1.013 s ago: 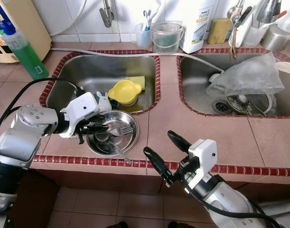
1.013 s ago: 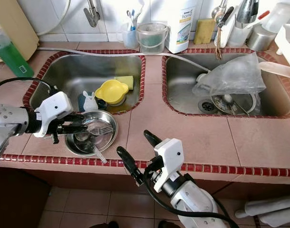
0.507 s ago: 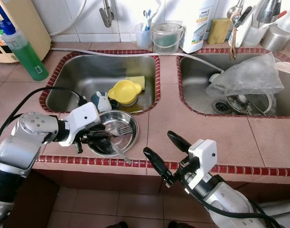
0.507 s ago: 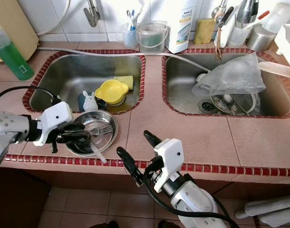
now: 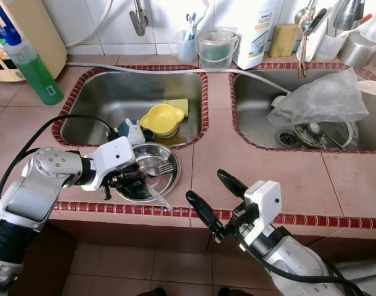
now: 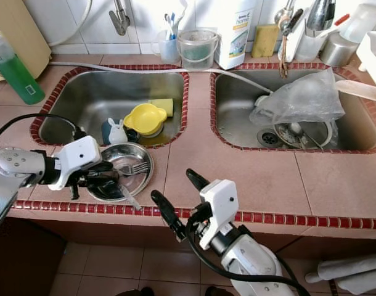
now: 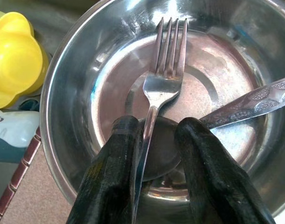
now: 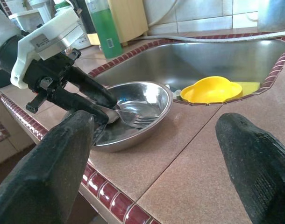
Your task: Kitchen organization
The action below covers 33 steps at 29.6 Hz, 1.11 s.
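Observation:
A steel bowl [image 5: 177, 174] sits on the tiled counter in front of the left sink. In it lie a fork [image 7: 163, 79] and a patterned spoon [image 7: 254, 100], whose handle sticks out over the counter's front edge. My left gripper [image 5: 135, 180] reaches into the bowl from the left. Its fingers [image 7: 124, 154] stand close together on the fork's handle, with the spoon's round end between them. My right gripper [image 5: 206, 186] hangs open at the counter's front edge, right of the bowl, holding nothing.
The left sink holds a yellow bowl [image 5: 162, 118], a yellow sponge [image 5: 177, 106] and a small white-and-teal figure [image 5: 131, 131]. A green bottle [image 5: 34, 68] stands at the far left. The right sink holds a plastic bag [image 5: 320, 98] over dishes. Bottles and cups line the back wall.
My left gripper has slid nearer and a little right, deeper into the steel bowl and onto the fork's handle. The right arm has not moved.

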### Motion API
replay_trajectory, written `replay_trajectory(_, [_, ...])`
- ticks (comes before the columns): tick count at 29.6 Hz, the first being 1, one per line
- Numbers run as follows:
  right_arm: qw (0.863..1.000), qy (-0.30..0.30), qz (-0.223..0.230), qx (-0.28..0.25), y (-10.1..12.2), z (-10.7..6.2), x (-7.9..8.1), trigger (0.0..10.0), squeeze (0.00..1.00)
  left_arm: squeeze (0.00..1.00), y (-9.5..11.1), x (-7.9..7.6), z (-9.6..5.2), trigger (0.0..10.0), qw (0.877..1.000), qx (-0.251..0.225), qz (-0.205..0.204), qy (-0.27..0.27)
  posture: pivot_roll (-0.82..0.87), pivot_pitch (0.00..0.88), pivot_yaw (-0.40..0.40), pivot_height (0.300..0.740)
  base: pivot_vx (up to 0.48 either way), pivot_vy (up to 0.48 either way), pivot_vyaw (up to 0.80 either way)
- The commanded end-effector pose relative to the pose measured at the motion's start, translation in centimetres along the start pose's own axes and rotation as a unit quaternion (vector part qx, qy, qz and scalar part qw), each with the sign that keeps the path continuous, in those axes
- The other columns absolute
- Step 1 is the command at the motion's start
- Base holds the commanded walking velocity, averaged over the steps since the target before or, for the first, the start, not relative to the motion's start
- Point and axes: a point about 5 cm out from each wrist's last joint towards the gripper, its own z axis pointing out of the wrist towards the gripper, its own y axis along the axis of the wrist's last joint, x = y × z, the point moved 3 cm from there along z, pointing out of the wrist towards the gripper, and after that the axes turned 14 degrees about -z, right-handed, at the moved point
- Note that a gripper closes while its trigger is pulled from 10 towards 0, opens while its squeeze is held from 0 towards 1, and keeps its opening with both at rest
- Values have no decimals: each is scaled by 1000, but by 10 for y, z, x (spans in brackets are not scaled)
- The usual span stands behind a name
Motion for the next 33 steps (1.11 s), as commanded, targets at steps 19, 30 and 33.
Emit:
replay_trajectory(19, [1000, -10, 0, -10, 6, -1, 3, 10000, 0, 0, -8, 0, 7, 0, 999, 35, 5, -14, -37, 188, 111, 740, 0, 0, 0])
replay_trajectory(30, [1000, -12, 0, -10, 5, 0, 0, 10000, 0, 0, -3, -1, 1, 0, 999, 14, -19, -37, -33, 177, 104, 740, 0, 0, 0])
replay_trajectory(33, [1000, -12, -1, -10, 4, 0, 0, 10000, 0, 0, -2, -2, -1, 0, 999, 10, -21, -41, -33, 172, 100, 740, 0, 0, 0])
